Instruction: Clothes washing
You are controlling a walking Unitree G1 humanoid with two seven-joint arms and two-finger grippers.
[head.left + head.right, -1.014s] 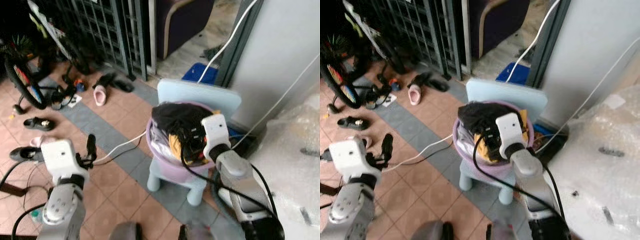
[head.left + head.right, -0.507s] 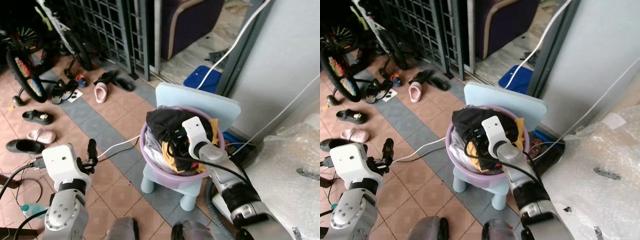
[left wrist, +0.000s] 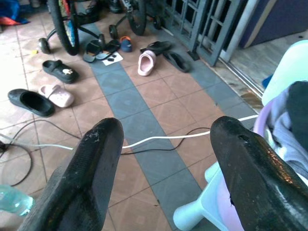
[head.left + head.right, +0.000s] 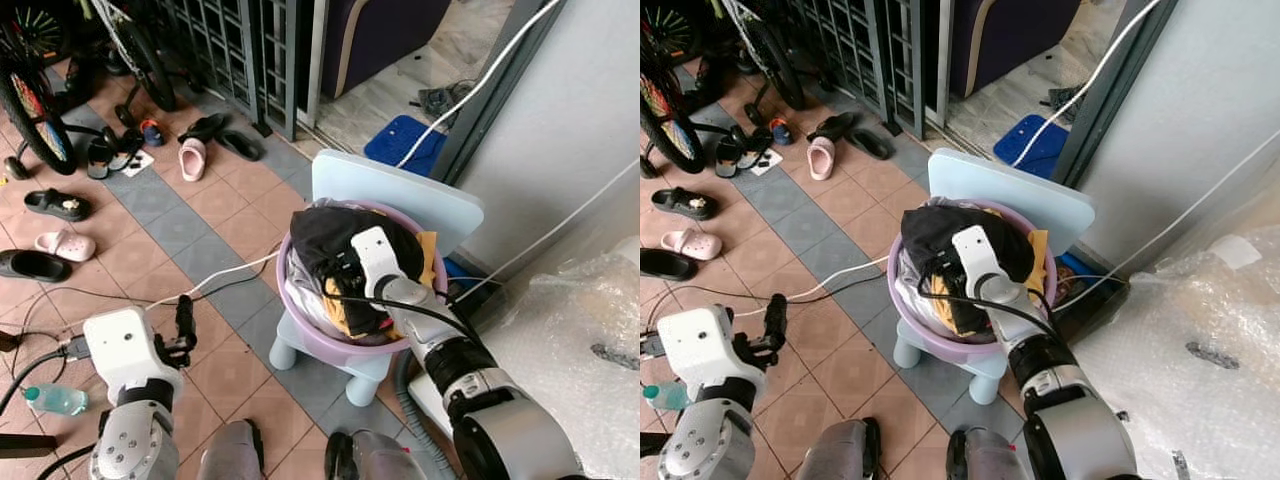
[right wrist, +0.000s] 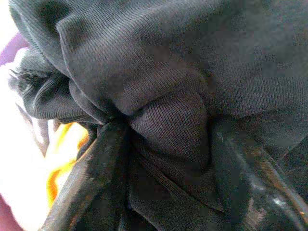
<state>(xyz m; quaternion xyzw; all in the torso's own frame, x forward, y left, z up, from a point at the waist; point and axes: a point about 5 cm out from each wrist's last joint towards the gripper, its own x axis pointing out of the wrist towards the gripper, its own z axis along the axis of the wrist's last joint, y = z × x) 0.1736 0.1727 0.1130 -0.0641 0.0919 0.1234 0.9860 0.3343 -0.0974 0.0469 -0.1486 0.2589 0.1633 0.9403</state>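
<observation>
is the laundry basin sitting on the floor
No, the purple basin full of clothes sits on the seat of a small light-blue chair, raised off the tiled floor.

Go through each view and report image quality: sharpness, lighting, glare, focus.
Left and right eye views: sharp, even daylight, no motion blur; the bubble wrap looks bright, almost washed out. Left wrist view: floor and shoes crisp, the left pincer fingers near the lens soft. Right wrist view: very close, the black garment weave sharp in the middle, the right pincer fingers blurred, pale overexposed patch at one edge.
</observation>
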